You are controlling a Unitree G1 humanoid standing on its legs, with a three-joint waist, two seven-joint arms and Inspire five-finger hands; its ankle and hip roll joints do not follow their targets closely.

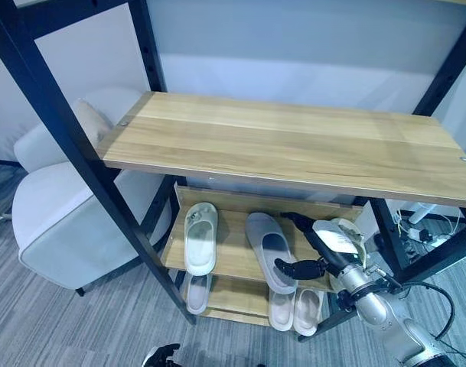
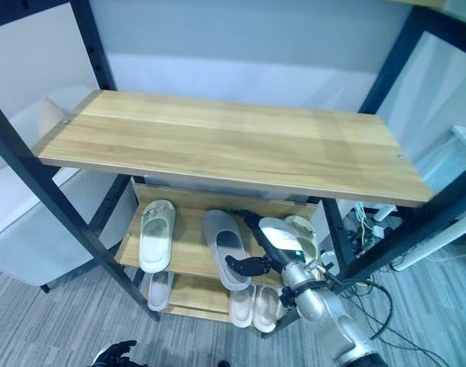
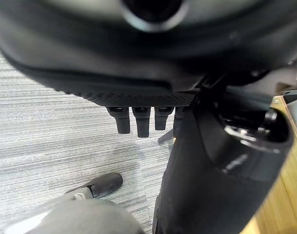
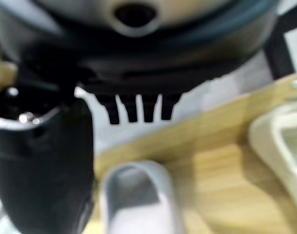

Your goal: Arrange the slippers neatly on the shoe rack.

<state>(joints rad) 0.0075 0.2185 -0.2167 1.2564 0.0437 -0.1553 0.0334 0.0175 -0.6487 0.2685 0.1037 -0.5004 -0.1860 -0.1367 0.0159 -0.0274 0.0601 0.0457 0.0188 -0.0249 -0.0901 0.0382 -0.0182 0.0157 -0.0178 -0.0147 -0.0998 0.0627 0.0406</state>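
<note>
On the shoe rack's middle shelf (image 1: 233, 256) lie a beige slipper (image 1: 200, 237) at the left, a grey slipper (image 1: 267, 248) in the middle and another beige slipper (image 1: 353, 229) at the right. My right hand (image 1: 318, 243) is open between the grey and the right beige slipper. Its fingers lie straight over the shelf and its thumb (image 1: 298, 267) points at the grey slipper's side. The right wrist view shows the grey slipper (image 4: 138, 200) and the beige one (image 4: 280, 146) past straight fingers (image 4: 138, 109). My left hand (image 1: 162, 355) hangs low over the carpet with relaxed fingers (image 3: 138, 122), holding nothing.
The bottom shelf holds a pale slipper (image 1: 197, 293) at the left and a pair (image 1: 295, 310) at the right. The wide top shelf (image 1: 294, 145) overhangs the lower ones between black posts (image 1: 87, 168). A white armchair (image 1: 57, 222) stands left; a power strip and cables (image 1: 420, 229) lie right.
</note>
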